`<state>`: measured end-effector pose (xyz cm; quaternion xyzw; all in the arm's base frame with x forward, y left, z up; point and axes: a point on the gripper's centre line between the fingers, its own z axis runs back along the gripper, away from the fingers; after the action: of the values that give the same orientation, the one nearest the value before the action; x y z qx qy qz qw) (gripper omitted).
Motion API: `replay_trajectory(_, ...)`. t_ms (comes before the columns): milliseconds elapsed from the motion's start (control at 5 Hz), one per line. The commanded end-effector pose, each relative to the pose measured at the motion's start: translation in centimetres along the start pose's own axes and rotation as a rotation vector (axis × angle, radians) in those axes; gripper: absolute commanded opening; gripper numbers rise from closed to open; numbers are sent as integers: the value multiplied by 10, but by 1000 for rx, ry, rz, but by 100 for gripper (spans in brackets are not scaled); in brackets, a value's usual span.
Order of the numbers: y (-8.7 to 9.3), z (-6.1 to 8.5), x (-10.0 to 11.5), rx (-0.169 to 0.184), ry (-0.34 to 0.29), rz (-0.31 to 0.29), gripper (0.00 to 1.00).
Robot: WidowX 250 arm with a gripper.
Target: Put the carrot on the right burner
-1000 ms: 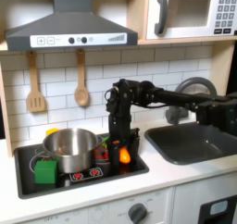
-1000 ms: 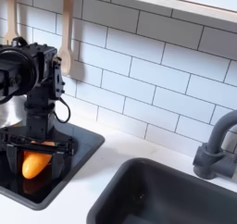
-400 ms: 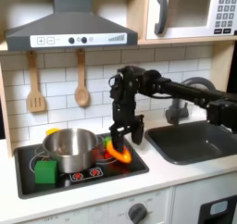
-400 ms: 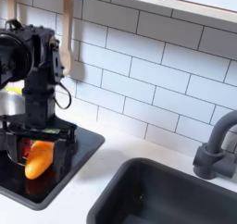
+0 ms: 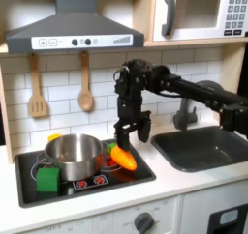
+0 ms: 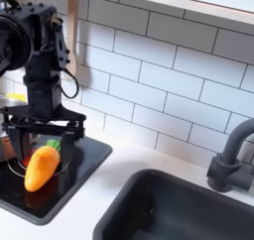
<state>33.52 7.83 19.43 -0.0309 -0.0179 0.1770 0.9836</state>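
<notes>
The small glossy orange toy carrot is lying on the black stove's burner, and the released gripper just above it is rising clear of it.

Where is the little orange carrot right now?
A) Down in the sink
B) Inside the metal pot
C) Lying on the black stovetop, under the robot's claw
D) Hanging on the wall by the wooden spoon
C: in both exterior views the carrot lies on the black stovetop, beside the metal pot, with the gripper open just above it and not holding it.
</notes>
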Motion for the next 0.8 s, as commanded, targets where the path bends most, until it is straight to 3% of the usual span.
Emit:
replay_trajectory(0,11,15,8,-11,-19,26,100)
replay_trajectory(400,23,38,12,-27,-53,67,100)
replay_trajectory(600,30,33,16,-18,-35,71,100)
